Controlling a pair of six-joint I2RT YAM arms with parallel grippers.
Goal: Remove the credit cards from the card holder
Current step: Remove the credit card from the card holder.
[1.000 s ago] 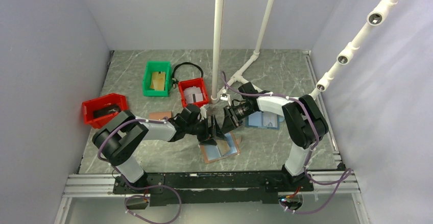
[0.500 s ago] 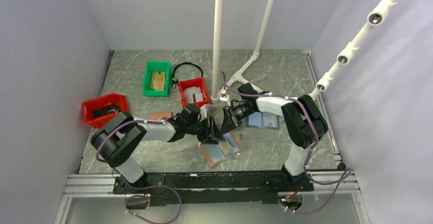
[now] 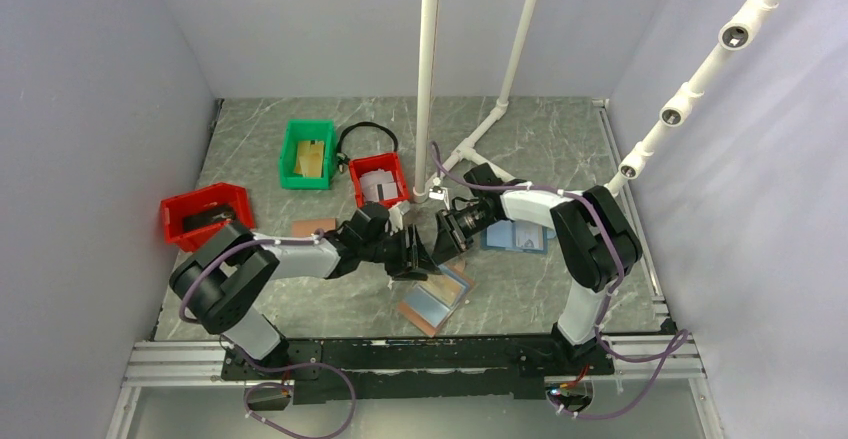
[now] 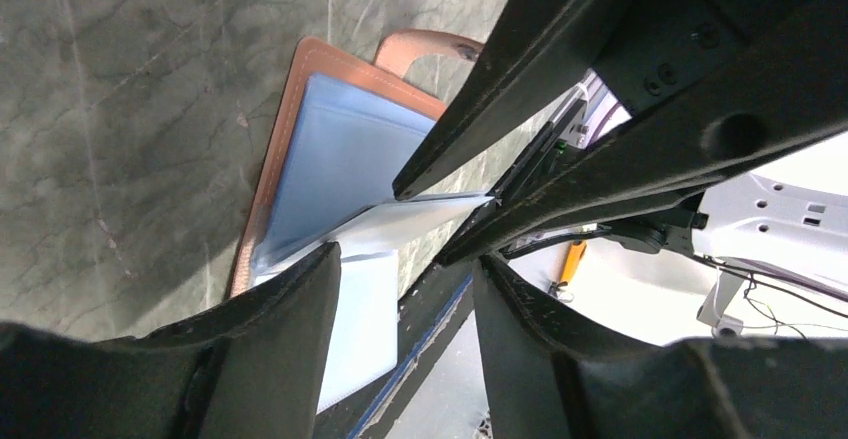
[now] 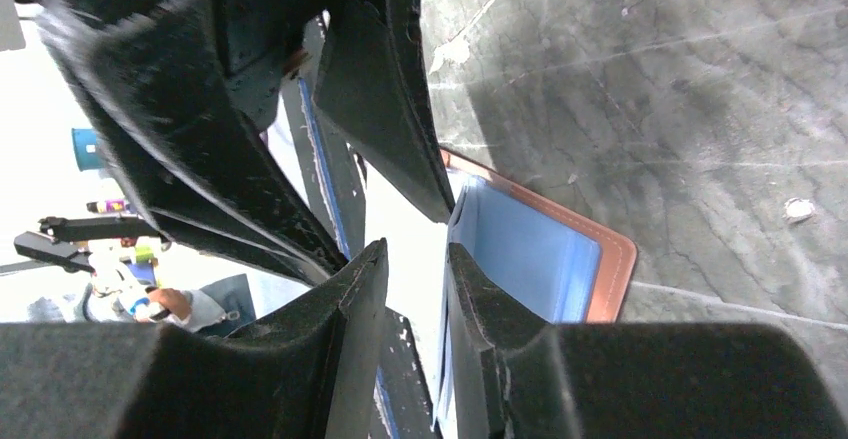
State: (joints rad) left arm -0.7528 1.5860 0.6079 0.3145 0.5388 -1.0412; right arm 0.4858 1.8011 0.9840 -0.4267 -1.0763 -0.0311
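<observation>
Over holder (image 3: 437,299) lying open near front edge of table (image 3: 560,139), clamps right gripper (image 5: 415,251) on thin card (image 4: 400,221), likely light, stiff, slick, best pinched at free edge; left gripper (image 4: 405,259) is open.

Both YAM arms are twins: the left arm (image 3: 285,252) and right arm (image 3: 535,202) have smooth white link shells with chunky black joint housings. Purple cables (image 3: 345,377) loop off each one down by the black base plate (image 3: 430,356). The left gripper (image 4: 405,269) and right gripper (image 5: 415,259) have matte black, tapered, slightly scuffed fingers.
</observation>
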